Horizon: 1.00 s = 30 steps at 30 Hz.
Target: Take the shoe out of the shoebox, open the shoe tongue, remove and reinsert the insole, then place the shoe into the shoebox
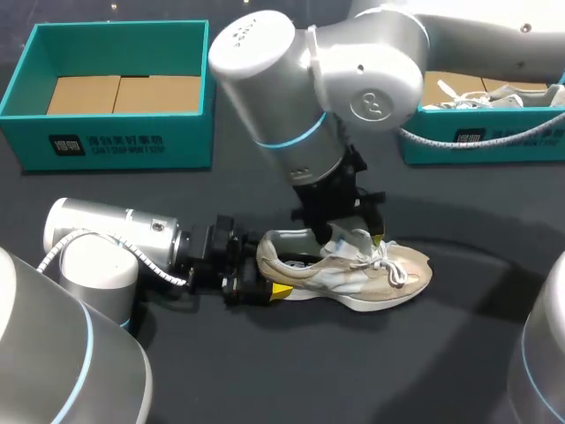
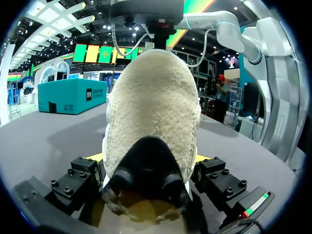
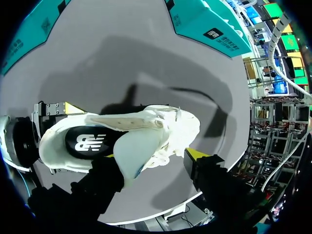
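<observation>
- The sneaker (image 1: pixel 353 269) lies on its sole in the middle of the dark worktop (image 1: pixel 265 371), outside both boxes. Its toe points to my right and its heel points towards my left arm (image 1: pixel 115 234).
- My left jaws are clamped on the heel. In the left wrist view the fuzzy heel fills the space between the fingers (image 2: pixel 214 178), and a yellow tip presses against it on each side.
- My right arm (image 1: pixel 291 88) comes down from the far right, and its wrist stands over the shoe's opening, leaving most of the collar visible in the head view.
- My right jaws stand apart, straddling the shoe. The raised tongue (image 3: pixel 134 156) lies against one finger, and the yellow-tipped finger (image 3: pixel 200 158) sits on the other side, just beside the laces (image 1: pixel 388 265).
- Behind the tongue, the black insole (image 3: pixel 90 141) shows inside the shoe.
- A teal shoebox (image 1: pixel 106 146) stands at the far left, well apart from the shoe, with brown cardboard (image 1: pixel 124 93) lining its bottom.
- A second teal shoebox (image 1: pixel 530 150) stands at the far right and holds another pale shoe (image 1: pixel 494 97). A white cable (image 1: pixel 424 140) hangs across its front wall.
</observation>
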Available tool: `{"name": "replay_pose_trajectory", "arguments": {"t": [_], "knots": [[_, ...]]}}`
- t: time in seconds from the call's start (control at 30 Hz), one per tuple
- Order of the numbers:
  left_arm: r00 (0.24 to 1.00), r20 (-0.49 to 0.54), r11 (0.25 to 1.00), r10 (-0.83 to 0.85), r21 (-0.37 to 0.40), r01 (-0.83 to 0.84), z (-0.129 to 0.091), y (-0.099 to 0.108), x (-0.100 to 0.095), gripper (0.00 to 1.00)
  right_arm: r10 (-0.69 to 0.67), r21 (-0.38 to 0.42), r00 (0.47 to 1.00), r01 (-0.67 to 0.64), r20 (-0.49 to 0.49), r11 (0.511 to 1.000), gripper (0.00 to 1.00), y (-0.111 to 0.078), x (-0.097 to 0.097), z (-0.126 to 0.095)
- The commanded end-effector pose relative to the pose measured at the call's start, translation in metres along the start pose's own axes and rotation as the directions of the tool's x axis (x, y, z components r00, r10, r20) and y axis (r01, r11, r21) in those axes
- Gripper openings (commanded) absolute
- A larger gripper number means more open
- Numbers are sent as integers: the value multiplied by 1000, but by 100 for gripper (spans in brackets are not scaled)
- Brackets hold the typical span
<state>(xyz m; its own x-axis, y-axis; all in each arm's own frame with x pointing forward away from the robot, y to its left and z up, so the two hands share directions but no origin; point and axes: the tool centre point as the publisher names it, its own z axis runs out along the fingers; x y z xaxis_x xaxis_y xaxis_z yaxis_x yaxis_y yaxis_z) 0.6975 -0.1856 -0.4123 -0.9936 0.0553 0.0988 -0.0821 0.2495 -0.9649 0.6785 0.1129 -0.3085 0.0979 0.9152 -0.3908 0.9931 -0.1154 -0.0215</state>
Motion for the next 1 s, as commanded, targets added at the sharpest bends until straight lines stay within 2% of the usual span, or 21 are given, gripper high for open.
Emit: {"name": "replay_pose_trajectory", "arguments": {"t": [0.03,0.1,0.17,0.27,0.3,0.33,0.37,0.57,0.67,0.7,0.73,1.0], "knots": [[1000,2,1000,0,0,0,0,3,3,0,512,-2,859,-512,7,859,64,-6,-4,-7],[1000,2,1000,0,0,0,0,3,3,0,493,14,870,-493,-1,870,60,-5,-6,-8],[1000,2,1000,0,0,0,0,3,3,0,482,29,876,-482,6,876,50,-2,-8,-9],[1000,2,1000,0,0,0,0,3,3,0,445,57,896,-444,3,894,41,1,-8,-11],[1000,2,1000,0,0,0,0,3,3,0,432,67,902,-432,1,900,33,1,-7,-11],[1000,2,1000,0,0,0,0,3,3,0,423,76,906,-422,0,904,19,2,-7,-11],[1000,2,1000,0,0,0,0,3,3,0,402,88,916,-400,-1,912,0,3,-8,-10],[1000,2,1000,0,0,0,0,3,3,0,197,112,978,-188,-75,976,0,9,-15,-7],[1000,2,1000,0,0,0,0,3,3,0,32,56,967,-19,-253,998,0,7,-30,0],[1000,2,1000,0,0,0,0,3,3,0,33,62,955,-15,-295,998,0,6,-35,3],[1000,2,1000,0,0,0,0,3,3,0,89,111,945,-56,-316,992,0,4,-39,6],[1000,2,1000,0,0,0,0,3,3,0,89,111,945,-56,-316,992,0,4,-39,6]]}}
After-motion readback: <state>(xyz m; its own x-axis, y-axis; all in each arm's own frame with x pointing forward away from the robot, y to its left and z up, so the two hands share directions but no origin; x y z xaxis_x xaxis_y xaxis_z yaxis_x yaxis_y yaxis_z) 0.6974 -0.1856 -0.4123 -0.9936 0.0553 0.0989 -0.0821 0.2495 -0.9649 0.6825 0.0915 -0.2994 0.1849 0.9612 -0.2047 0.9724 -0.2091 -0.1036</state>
